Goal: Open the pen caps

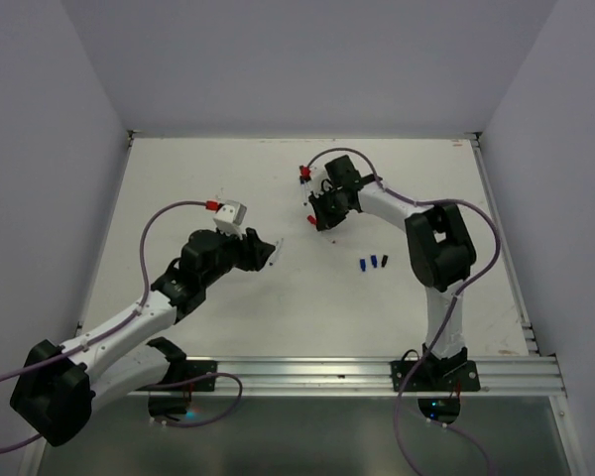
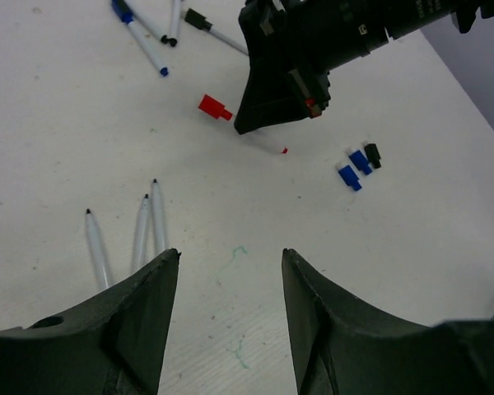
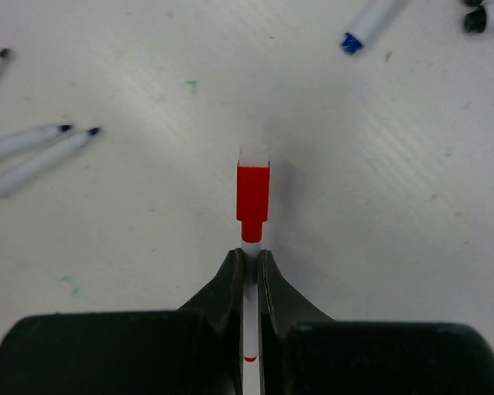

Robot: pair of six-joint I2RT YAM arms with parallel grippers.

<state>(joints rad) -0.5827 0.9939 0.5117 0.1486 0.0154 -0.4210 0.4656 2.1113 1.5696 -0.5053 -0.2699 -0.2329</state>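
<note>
My right gripper [image 3: 251,253] is shut on the thin white barrel [image 3: 250,329] of a pen lying on the table. The pen's red cap [image 3: 253,193] sticks out just beyond the fingertips and is still on the pen. In the left wrist view the same red cap [image 2: 215,107] shows beside the right gripper [image 2: 280,82]. Three loose pen caps, two blue [image 2: 348,177] and one black [image 2: 372,155], lie to the right of it. My left gripper [image 2: 230,257] hovers open over bare table, holding nothing.
Three uncapped pens [image 2: 140,234] lie just ahead of my left fingers. Capped pens, blue [image 2: 144,37] and black [image 2: 206,25], lie farther back. From above, the loose caps [image 1: 374,263] sit by the right arm. White walls enclose the table [image 1: 228,327].
</note>
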